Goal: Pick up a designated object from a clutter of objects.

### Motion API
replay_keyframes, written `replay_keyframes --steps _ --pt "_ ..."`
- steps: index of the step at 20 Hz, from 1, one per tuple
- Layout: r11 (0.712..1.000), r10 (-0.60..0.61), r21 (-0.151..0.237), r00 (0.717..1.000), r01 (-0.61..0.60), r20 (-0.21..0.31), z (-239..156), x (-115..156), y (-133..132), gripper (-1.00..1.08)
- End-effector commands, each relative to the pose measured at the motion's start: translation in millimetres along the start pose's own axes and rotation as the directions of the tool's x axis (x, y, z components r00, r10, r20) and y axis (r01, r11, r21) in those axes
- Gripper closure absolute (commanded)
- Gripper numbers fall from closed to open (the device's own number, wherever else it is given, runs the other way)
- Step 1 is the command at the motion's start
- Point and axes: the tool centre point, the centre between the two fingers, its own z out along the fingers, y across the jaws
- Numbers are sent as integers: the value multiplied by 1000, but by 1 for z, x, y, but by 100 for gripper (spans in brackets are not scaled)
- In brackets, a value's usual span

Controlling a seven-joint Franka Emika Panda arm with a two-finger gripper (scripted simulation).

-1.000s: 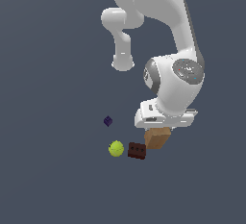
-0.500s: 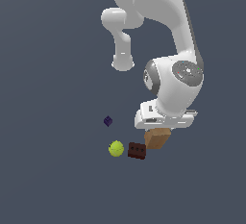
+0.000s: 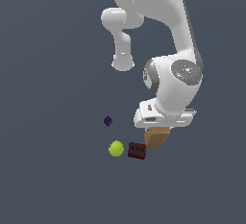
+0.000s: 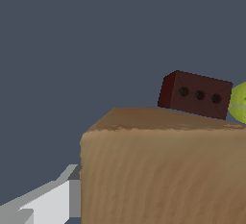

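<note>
The white robot arm (image 3: 163, 40) fills the upper half of the exterior view, reaching down from 12 o'clock and ending in a broad wrist housing a little right of centre. The end effector (image 3: 161, 124) hangs directly under that housing; its fingers are hidden in the exterior view, and only one pale finger (image 4: 48, 201) shows at the edge of the wrist view, just beside the block's side, so whether it is closed on the block cannot be told.

The wooden block (image 3: 156, 137), tan-brown and plain-faced, sits right below the end effector, roughly at 5 o'clock from the picture's centre. It looks tilted. In the wrist view the same block (image 4: 163, 175) fills the near field.

The dark red brick (image 3: 137, 150), with three round holes on one face, lies just beside the block at about its 8 o'clock; whether they touch cannot be told.

The yellow-green ball (image 3: 116, 148) lies near the brick at its 9 o'clock, a small gap between them.

The purple cube (image 3: 108, 120), smallest of all, sits apart, at about 11 o'clock from the ball.
</note>
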Motion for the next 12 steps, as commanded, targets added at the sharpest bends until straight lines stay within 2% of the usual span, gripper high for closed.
replay_keyframes --steps 1,12 --pt "1000 1 1 1000 -1 -7 -8 -1 3 108" --pt "1000 1 1 1000 -1 -7 -56 -37 27 108"
